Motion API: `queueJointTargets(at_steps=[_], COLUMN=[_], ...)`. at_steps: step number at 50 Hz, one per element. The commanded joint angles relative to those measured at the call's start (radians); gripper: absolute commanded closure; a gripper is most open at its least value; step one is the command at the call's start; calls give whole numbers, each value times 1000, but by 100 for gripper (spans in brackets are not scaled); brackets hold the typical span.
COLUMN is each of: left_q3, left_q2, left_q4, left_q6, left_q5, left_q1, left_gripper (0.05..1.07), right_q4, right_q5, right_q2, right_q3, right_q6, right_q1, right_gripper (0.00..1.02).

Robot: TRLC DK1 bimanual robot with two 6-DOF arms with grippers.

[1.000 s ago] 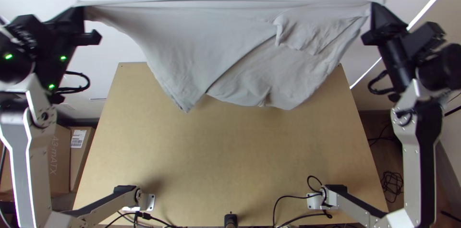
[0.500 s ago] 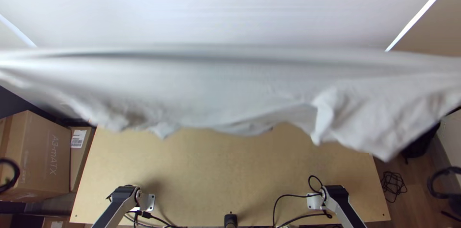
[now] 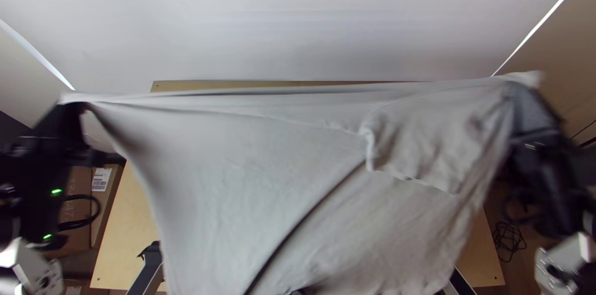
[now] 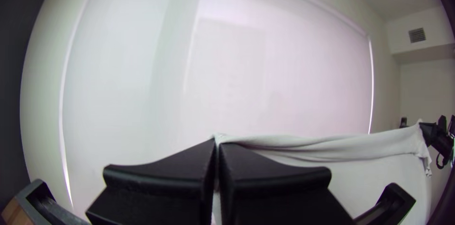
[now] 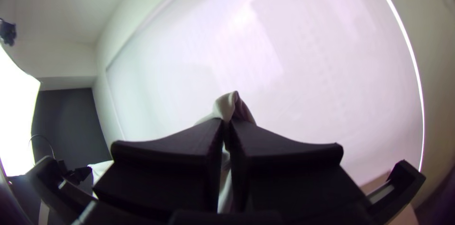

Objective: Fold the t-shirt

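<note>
The left gripper (image 3: 73, 107) and right gripper (image 3: 516, 89) have come back into the top view. The t-shirt (image 3: 267, 171) hangs stretched between them above the table (image 3: 124, 226), both jaws pinched shut on opposite ends of its upper edge.

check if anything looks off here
No spill or tear stands out, but the t-shirt hangs askew: a diagonal crease crosses it and one sleeve lies rumpled toward the right pincer, so it isn't smooth.
</note>
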Motion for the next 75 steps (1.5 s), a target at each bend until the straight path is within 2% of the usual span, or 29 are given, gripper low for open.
queueJointTargets(at_steps=[1,8,15,28,34,48,75], left_q3=[-216,-486,-635,-719,-693,-547,-32], left_q2=[-64,-95,-56,227,398,775,1324], left_q4=[17,74,168,407,504,642,643], left_q6=[-25,-22,-25,2,15,26,24], left_q5=[28,84,111,116,117,120,122], left_q1=[1,5,8,10,12,10,18], left_gripper=[105,105,105,105,105,105,105], right_q4=[-11,-5,96,291,361,367,369], right_q5=[15,15,15,15,15,12,13], right_q2=[-31,-48,4,325,497,870,1324], right_q3=[-216,-495,-687,-734,-692,-452,17], right_q6=[34,29,28,-3,-15,-67,-84], right_q1=[50,87,109,56,30,-28,-57], right_gripper=[100,100,100,100,100,100,100])
